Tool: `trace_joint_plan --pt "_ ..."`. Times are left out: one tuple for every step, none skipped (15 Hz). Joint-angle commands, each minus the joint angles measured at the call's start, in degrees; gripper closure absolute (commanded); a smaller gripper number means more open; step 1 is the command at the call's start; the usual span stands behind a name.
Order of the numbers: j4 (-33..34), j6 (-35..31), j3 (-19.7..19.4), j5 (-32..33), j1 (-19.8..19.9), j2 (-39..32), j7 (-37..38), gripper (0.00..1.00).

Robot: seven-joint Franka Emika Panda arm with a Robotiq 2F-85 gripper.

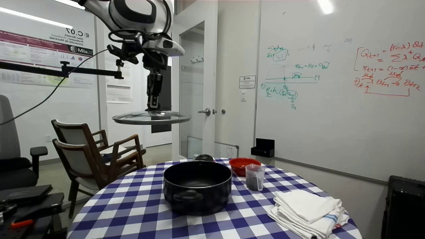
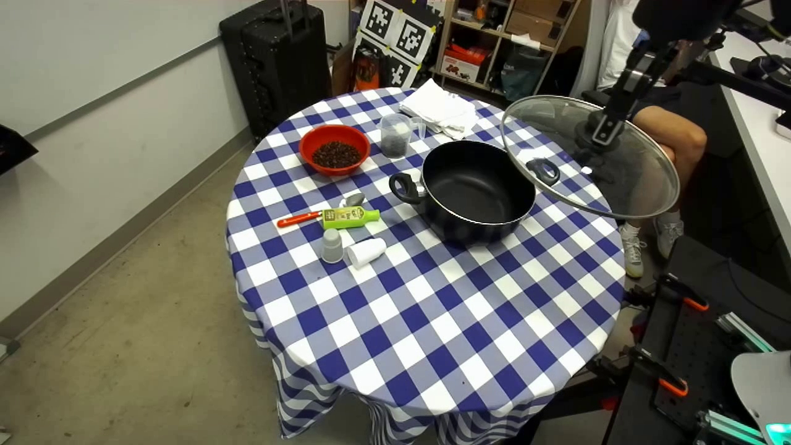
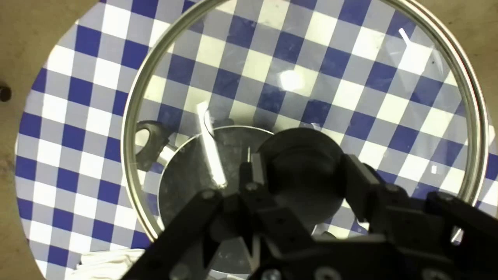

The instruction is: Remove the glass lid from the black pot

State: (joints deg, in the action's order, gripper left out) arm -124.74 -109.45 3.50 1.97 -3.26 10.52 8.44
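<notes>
The glass lid (image 1: 151,122) is a clear disc with a metal rim and black knob. It hangs roughly level in the air, well above the table and off to the side of the black pot (image 1: 196,200). It also shows in an exterior view (image 2: 646,179) and the wrist view (image 3: 130,128). My gripper (image 1: 153,107) points down, its fingers (image 3: 305,171) shut on both sides of the lid's knob. The pot (image 2: 479,230) stands uncovered on the table, its inside dark and bare. In the wrist view part of the pot (image 3: 186,182) shows through the glass.
On the checked table (image 2: 457,346) stand a red bowl (image 2: 308,151) of dark beans, a clear measuring cup (image 2: 394,139) and folded white towels (image 2: 440,110). A green bottle (image 2: 345,217), red-handled utensil (image 2: 300,219), grey cup (image 2: 332,246) and tipped white cup (image 2: 367,252) lie near the pot.
</notes>
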Motion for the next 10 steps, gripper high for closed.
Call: trace_joint_plan --pt "-9.97 -0.61 0.10 0.71 1.02 8.28 2.67 0.75" --pt "-12.67 -1.86 0.16 0.43 1.32 9.32 3.62 0.75" --pt "-14.77 -2.83 0.19 0.17 1.57 10.05 4.24 0.75" --pt "-16.54 -3.66 0.27 -0.13 1.70 10.32 4.80 0.75" --pt "-18.24 -4.91 0.27 -0.43 1.74 10.80 4.87 0.75" --pt "-19.54 -5.91 0.32 -0.32 1.90 10.78 5.27 0.75" --pt "-20.61 -6.81 0.26 -0.19 2.08 10.65 5.47 0.75" --pt "-21.42 -7.43 0.17 -0.17 2.24 10.30 5.57 0.75" --pt "-22.12 -8.01 0.02 0.00 2.55 9.49 5.64 0.75" --pt "-22.72 -8.86 -0.09 0.32 2.97 8.67 5.94 0.75"
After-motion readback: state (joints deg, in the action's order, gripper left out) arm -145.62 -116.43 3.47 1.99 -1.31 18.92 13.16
